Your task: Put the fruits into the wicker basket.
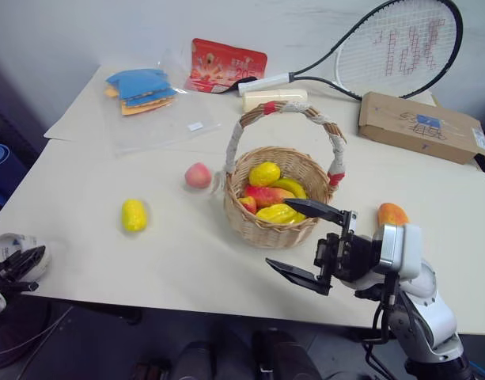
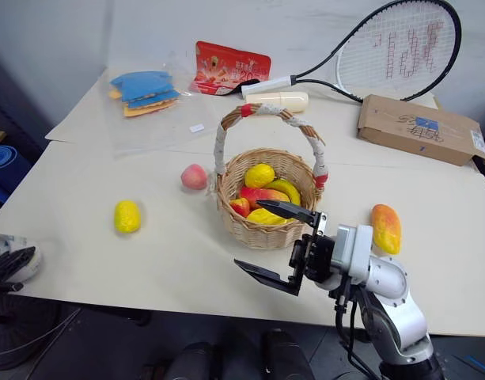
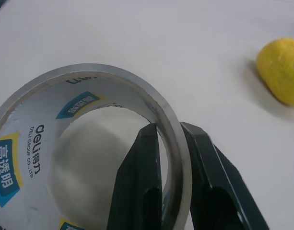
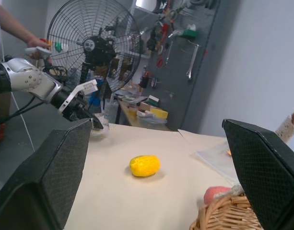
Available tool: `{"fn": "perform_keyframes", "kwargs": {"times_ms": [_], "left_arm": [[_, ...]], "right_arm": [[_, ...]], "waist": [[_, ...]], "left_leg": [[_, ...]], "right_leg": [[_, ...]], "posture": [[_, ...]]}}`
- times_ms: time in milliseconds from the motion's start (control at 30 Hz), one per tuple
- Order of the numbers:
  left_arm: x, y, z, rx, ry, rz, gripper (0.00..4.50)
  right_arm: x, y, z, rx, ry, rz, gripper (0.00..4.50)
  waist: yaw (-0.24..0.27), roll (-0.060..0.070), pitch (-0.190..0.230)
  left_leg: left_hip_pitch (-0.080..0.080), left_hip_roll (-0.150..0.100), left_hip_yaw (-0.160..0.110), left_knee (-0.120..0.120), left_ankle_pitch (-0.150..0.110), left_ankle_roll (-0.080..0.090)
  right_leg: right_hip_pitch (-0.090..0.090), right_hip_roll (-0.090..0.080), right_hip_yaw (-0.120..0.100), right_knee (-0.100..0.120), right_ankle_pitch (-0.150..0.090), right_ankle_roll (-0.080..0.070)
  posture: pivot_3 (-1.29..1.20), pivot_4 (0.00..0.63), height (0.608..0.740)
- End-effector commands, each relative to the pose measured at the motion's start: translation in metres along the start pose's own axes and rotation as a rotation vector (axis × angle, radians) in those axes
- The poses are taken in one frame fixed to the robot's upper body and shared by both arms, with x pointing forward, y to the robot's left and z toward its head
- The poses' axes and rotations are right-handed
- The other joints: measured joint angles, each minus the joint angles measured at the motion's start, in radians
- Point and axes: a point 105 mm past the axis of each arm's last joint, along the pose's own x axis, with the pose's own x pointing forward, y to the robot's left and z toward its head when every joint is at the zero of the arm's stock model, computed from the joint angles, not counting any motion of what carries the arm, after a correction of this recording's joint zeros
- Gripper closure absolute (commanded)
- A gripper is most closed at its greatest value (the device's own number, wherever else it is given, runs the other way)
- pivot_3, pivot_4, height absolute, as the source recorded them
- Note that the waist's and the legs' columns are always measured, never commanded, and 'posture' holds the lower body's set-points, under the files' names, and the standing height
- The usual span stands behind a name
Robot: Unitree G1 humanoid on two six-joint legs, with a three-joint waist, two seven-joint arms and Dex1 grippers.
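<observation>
Two pincers: right gripper [image 1: 306, 244] gaping wide, hovering near the wicker basket [image 1: 267, 224]; left gripper [image 3: 171, 143] pinching the tape roll [image 3: 89, 139]. Several fruits sitting inside; lemon [image 1: 134, 214], peach [image 1: 198, 175], mango [image 1: 392, 214] waiting outside on the table [image 1: 100, 261].

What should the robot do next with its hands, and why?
Probably let go of the tape roll: the left gripper is pinching its rim, and tape is no fruit. The lemon, peach and mango lie outside the wicker basket; the open right gripper could take the mango.
</observation>
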Motion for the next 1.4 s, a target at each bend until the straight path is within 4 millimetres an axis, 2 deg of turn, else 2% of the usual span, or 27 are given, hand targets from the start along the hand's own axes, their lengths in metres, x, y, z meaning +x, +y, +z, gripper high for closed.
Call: {"fn": "perform_keyframes", "kwargs": {"times_ms": [33, 67, 133, 233, 300, 333, 433, 500, 567, 667, 733, 867, 967, 1000, 1133, 1167, 1233, 1333, 1400], "left_arm": [[-0.005, 0.008, 0.025, 0.074, -0.062, 0.035, 2.67], [-0.006, 0.009, 0.033, 0.099, -0.076, 0.038, 2.35], [-0.01, 0.003, 0.034, 0.109, -0.02, -0.013, 1.71], [-0.017, 0.0, 0.067, 0.231, 0.029, -0.033, 0.79], [-0.016, -0.016, 0.084, 0.235, 0.062, -0.105, 0.79], [-0.013, -0.03, 0.09, 0.242, 0.08, -0.171, 0.79], [0.001, -0.065, 0.096, 0.171, 0.117, -0.299, 0.79], [0.018, -0.082, 0.088, 0.105, 0.159, -0.317, 0.79], [0.035, -0.091, 0.077, 0.041, 0.194, -0.287, 0.79], [0.055, -0.099, 0.069, 0.001, 0.186, -0.242, 0.79], [0.072, -0.111, 0.058, -0.048, 0.192, -0.231, 0.79], [0.092, -0.131, 0.042, -0.091, 0.225, -0.227, 0.79], [0.103, -0.132, 0.032, -0.103, 0.26, -0.211, 0.79], [0.104, -0.132, 0.03, -0.104, 0.271, -0.215, 0.79], [0.104, -0.138, 0.036, -0.078, 0.265, -0.259, 1.68], [0.104, -0.139, 0.04, -0.06, 0.252, -0.271, 1.99], [0.1, -0.145, 0.061, -0.015, 0.159, -0.335, 2.5], [0.083, -0.175, 0.096, 0.201, 0.007, -0.526, 2.6], [0.062, -0.214, 0.104, 0.411, -0.045, -0.753, 2.6]], "right_arm": [[-0.004, -0.005, 0.001, -0.013, 0.018, 0.007, 0.0], [-0.006, -0.006, 0.0, -0.014, 0.031, 0.005, 0.0], [-0.01, -0.006, 0.0, -0.011, 0.048, 0.004, 0.0], [-0.021, -0.012, -0.002, 0.013, 0.104, 0.003, 0.0], [-0.027, -0.017, -0.002, 0.01, 0.131, 0.005, 0.0], [-0.029, -0.018, -0.002, 0.007, 0.14, 0.007, 0.0], [-0.029, -0.02, -0.002, 0.003, 0.146, 0.02, 0.0], [-0.027, -0.02, -0.003, 0.001, 0.141, 0.031, 0.0], [-0.025, -0.019, -0.003, -0.003, 0.133, 0.033, 0.0], [-0.02, -0.019, -0.003, -0.005, 0.123, 0.034, 0.0], [-0.017, -0.017, -0.002, -0.005, 0.121, 0.04, 0.0], [-0.014, -0.017, -0.001, -0.005, 0.126, 0.038, 0.0], [-0.013, -0.019, -0.001, -0.004, 0.129, 0.027, 0.0], [-0.013, -0.019, -0.001, -0.004, 0.129, 0.024, 0.0], [-0.016, -0.023, -0.003, -0.011, 0.133, -0.007, 0.0], [-0.018, -0.024, -0.004, -0.014, 0.135, -0.017, 0.0], [-0.022, -0.027, -0.005, -0.023, 0.143, -0.053, 0.0], [-0.036, -0.036, 0.0, -0.054, 0.16, -0.183, 0.0], [-0.051, -0.039, 0.007, -0.07, 0.181, -0.288, 0.0]], "waist": [[-0.001, -0.001, -0.001], [-0.002, -0.001, -0.001], [-0.002, -0.001, -0.001], [-0.002, 0.0, 0.0], [-0.001, 0.0, 0.0], [0.0, 0.0, 0.0], [-0.001, 0.007, 0.004], [0.0, 0.012, 0.006], [-0.001, 0.013, 0.007], [-0.01, 0.011, 0.007], [-0.011, 0.01, 0.007], [-0.002, 0.01, 0.007], [-0.002, 0.01, 0.007], [-0.002, 0.01, 0.007], [-0.002, 0.01, 0.007], [-0.002, 0.01, 0.007], [-0.001, 0.01, 0.007], [0.0, 0.01, 0.007], [0.006, 0.01, 0.007]], "left_leg": [[0.0, 0.0, 0.0, -0.001, 0.0, 0.0], [0.0, 0.0, 0.0, -0.002, 0.0, 0.0], [-0.001, 0.0, 0.0, -0.003, 0.0, 0.0], [-0.002, 0.001, 0.0, -0.004, -0.001, -0.001], [-0.002, 0.001, 0.0, -0.004, -0.001, -0.001], [-0.002, 0.001, -0.001, -0.004, -0.001, -0.001], [-0.002, 0.001, 0.0, -0.004, 0.0, -0.001], [-0.002, 0.001, 0.002, -0.004, 0.001, 0.0], [-0.003, 0.001, 0.003, -0.004, 0.001, 0.0], [-0.005, 0.002, 0.003, -0.002, 0.001, -0.001], [-0.009, 0.003, 0.003, 0.0, 0.002, -0.002], [-0.013, 0.003, 0.001, 0.004, 0.002, -0.003], [-0.013, 0.003, 0.0, 0.006, 0.002, -0.003], [-0.013, 0.003, 0.0, 0.007, 0.002, -0.003], [-0.013, 0.003, -0.001, 0.007, 0.002, -0.004], [-0.013, 0.003, -0.001, 0.007, 0.002, -0.004], [-0.013, 0.003, -0.002, 0.007, 0.003, -0.004], [-0.015, 0.003, -0.003, 0.007, 0.003, -0.006], [-0.016, 0.003, -0.005, 0.007, 0.005, -0.01]], "right_leg": [[0.0, 0.0, 0.0, 0.0, 0.0, 0.0], [-0.001, 0.0, 0.0, 0.0, -0.001, -0.001], [-0.002, 0.0, -0.001, 0.0, -0.001, -0.002], [-0.003, 0.0, -0.001, -0.001, -0.002, -0.003], [-0.003, 0.0, -0.002, -0.002, -0.002, -0.004], [-0.003, -0.001, -0.002, -0.002, -0.002, -0.004], [-0.002, -0.003, -0.003, -0.002, -0.002, -0.004], [-0.002, -0.005, -0.005, -0.001, -0.002, -0.004], [-0.003, -0.005, -0.005, 0.0, -0.002, -0.003], [-0.005, -0.003, -0.006, 0.002, -0.002, -0.002], [-0.007, -0.002, -0.007, 0.003, -0.001, -0.001], [-0.009, -0.002, -0.009, 0.004, 0.0, 0.0], [-0.008, -0.002, -0.009, 0.004, 0.0, 0.001], [-0.008, -0.002, -0.009, 0.004, 0.0, 0.001], [-0.007, -0.002, -0.01, 0.004, 0.0, 0.001], [-0.007, -0.002, -0.01, 0.004, 0.0, 0.001], [-0.007, -0.003, -0.01, 0.004, 0.0, 0.001], [-0.008, -0.003, -0.012, 0.003, 0.0, 0.001], [-0.007, -0.004, -0.014, 0.001, 0.0, 0.0]], "posture": [[0.0, 0.15, 0.74], [0.0, 0.15, 0.74], [0.0, 0.15, 0.74], [0.0, 0.15, 0.74], [0.0, 0.15, 0.74], [0.0, 0.15, 0.74], [0.0, 0.15, 0.74], [0.0, 0.15, 0.74], [0.0, 0.15, 0.74], [0.0, 0.15, 0.74], [0.0, 0.15, 0.74], [0.0, 0.15, 0.74], [0.0, 0.15, 0.74], [0.0, 0.15, 0.74], [0.0, 0.15, 0.74], [0.0, 0.15, 0.74], [0.0, 0.15, 0.74], [0.0, 0.15, 0.74], [0.0, 0.15, 0.74]]}}
